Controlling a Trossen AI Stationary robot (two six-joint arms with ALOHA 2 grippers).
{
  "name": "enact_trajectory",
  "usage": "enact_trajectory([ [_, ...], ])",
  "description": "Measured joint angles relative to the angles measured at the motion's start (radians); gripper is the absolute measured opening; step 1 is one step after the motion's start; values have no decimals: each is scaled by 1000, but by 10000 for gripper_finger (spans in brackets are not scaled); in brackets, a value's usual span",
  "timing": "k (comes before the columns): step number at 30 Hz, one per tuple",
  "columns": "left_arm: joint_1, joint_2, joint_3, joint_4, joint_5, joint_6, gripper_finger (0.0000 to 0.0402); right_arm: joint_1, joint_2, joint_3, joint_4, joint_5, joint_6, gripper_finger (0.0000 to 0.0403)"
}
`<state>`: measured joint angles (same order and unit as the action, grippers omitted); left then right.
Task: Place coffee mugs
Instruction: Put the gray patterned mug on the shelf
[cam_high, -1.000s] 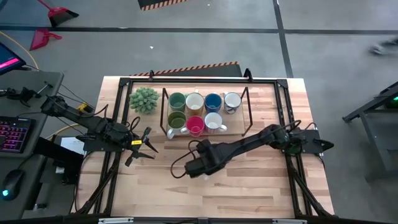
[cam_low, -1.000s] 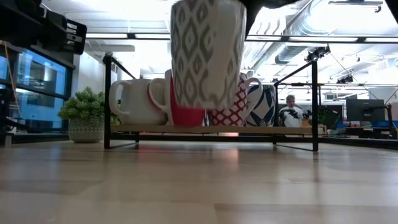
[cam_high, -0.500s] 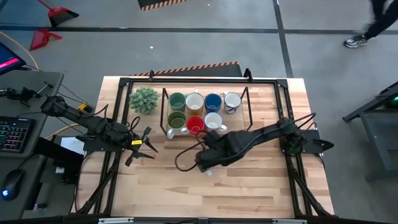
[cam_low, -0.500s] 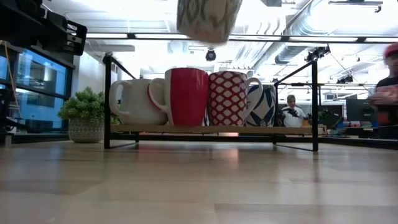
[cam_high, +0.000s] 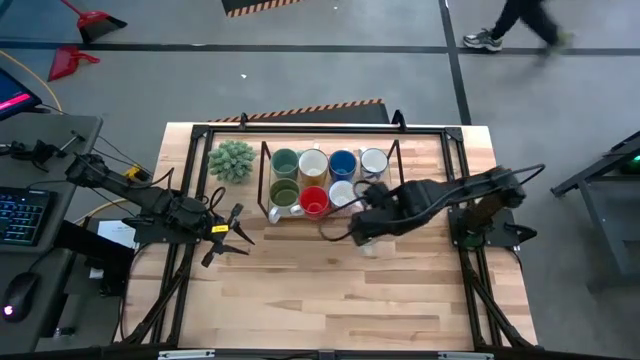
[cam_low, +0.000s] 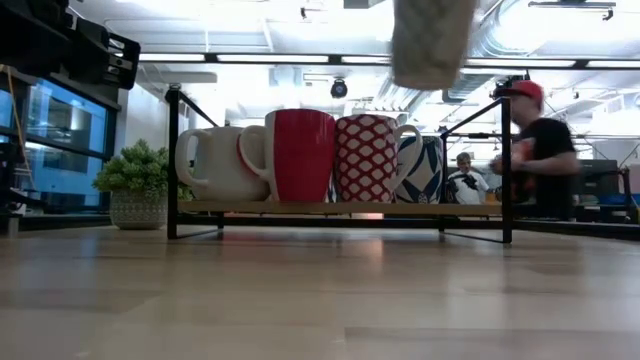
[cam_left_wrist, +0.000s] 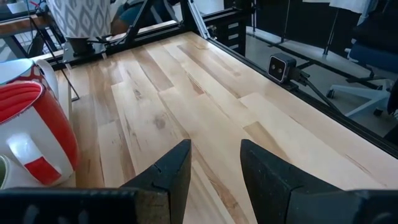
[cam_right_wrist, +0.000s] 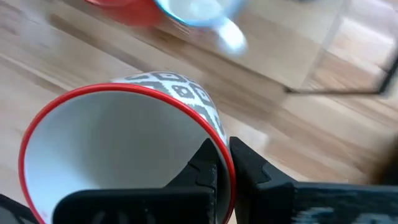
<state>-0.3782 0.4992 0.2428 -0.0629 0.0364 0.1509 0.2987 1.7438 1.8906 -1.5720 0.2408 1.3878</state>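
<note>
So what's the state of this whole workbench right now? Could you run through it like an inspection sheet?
Surface: wooden table, bare in front of the rack.
Job's things: seven mugs on the black-framed rack, among them a red mug and a red-and-white checked mug; an eighth, the grey-patterned mug, is held in the air near the rack's right end.
Clutter: potted plant left of the rack.
Grippers: right gripper shut on the grey-patterned mug's rim; left gripper open, empty, at the table's left.
Cables: a dark cable loops below the right arm.
Surroundings: a person passing behind the table.
</note>
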Motion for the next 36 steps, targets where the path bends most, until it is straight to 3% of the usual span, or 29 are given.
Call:
enact_trajectory([
  [6, 0, 0, 0, 0, 0, 0, 129, -10, -168, -193, -1, -33, 77, 0],
  [13, 0, 0, 0, 0, -26, -1, 129, -78, -257, -286, 5, -5, 65, 0],
  [24, 0, 0, 0, 1, -52, -18, 129, -306, -262, -290, 2, 6, -197, 0],
  [36, 0, 0, 0, 6, -75, -18, 129, -379, -216, -289, 23, 4, -322, 0],
])
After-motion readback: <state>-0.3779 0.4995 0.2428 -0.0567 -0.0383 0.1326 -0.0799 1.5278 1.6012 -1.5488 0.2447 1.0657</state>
